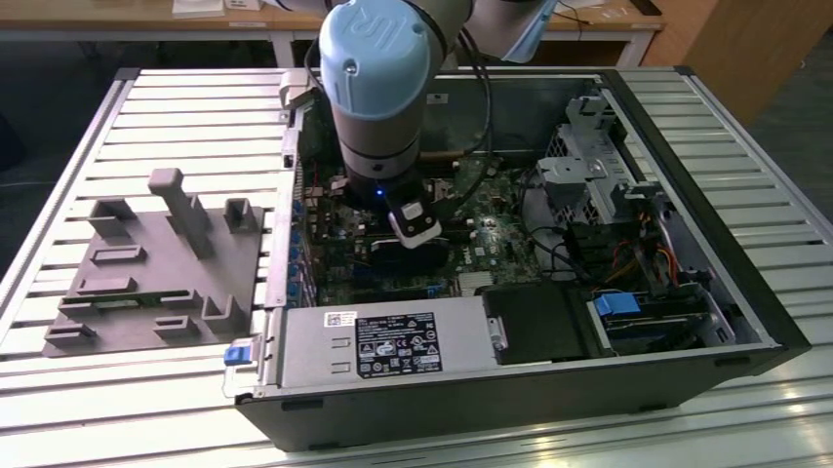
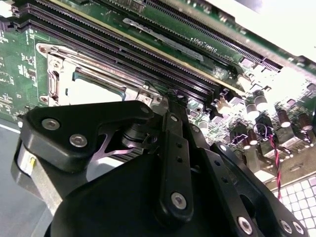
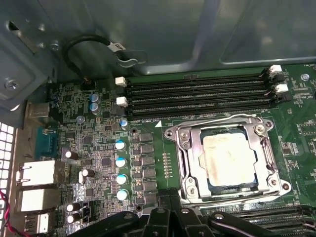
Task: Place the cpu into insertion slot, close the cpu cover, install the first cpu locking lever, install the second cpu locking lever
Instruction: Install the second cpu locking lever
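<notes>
In the first wrist view the cpu (image 3: pixel 229 158), with its pale silver top, lies in the insertion slot (image 3: pixel 249 185) on the green motherboard. The silver cpu cover (image 3: pixel 195 158) lies flat around it, and the chip shows through its window. A thin wire lever (image 3: pixel 222 118) runs along the socket edge beside the memory slots. My gripper (image 3: pixel 170 203) is shut with nothing between its fingers, close over the board just off the socket's edge. In the second wrist view the gripper (image 2: pixel 170 101) sits beside the cpu (image 2: pixel 96 91) and the cover (image 2: pixel 59 74). The exterior view has the gripper (image 1: pixel 419 234) low inside the open case.
Long black memory slots (image 3: pixel 197 96) lie beside the socket, and capacitors (image 3: pixel 120 163) and rear ports (image 3: pixel 34 173) on its other side. A power supply (image 1: pixel 377 341) and a drive cage (image 1: pixel 599 175) crowd the case. A grey fixture (image 1: pixel 156 263) stands at the exterior view's left.
</notes>
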### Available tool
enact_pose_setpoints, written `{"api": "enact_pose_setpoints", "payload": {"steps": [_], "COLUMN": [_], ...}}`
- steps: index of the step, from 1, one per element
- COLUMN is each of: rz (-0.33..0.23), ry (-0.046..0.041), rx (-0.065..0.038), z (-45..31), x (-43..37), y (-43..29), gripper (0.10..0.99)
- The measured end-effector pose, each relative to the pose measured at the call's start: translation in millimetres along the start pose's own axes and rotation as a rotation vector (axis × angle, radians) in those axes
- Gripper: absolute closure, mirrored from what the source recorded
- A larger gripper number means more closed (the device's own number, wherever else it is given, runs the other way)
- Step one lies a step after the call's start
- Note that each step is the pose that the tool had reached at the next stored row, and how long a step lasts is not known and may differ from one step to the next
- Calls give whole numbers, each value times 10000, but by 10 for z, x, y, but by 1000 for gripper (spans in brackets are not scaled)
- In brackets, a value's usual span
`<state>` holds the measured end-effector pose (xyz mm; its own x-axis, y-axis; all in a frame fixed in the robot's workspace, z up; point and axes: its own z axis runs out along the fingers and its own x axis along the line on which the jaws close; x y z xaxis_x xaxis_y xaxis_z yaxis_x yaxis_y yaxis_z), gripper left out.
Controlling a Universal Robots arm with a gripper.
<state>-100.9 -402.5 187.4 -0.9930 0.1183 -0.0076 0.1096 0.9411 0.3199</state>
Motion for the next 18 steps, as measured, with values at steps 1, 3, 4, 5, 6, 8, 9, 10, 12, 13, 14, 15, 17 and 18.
{"api": "enact_pose_setpoints", "payload": {"steps": [1,3,4,5,6,8,9,10,12,13,14,15,17,18], "rz": [0,-1,-1,-2,-3,-9,-11,-13,-15,-15,-17,-18,-20,-19], "ry": [-1,-4,-5,-7,-8,-20,-24,-29,-38,-42,-45,-43,-47,-46], "rx": [7,27,42,56,76,189,228,268,343,374,393,402,395,398], "z": [1,3,5,6,7,5,6,6,8,7,4,-4,-26,-41], "x": [-2,-3,-2,-2,-2,-2,-6,-11,-24,-27,-28,-28,-29,-29], "y": [3,9,14,18,22,34,37,39,43,45,47,49,59,63], "gripper": [980,980,980,980,980,980,980,980,980,980,980,980,980,980]}}
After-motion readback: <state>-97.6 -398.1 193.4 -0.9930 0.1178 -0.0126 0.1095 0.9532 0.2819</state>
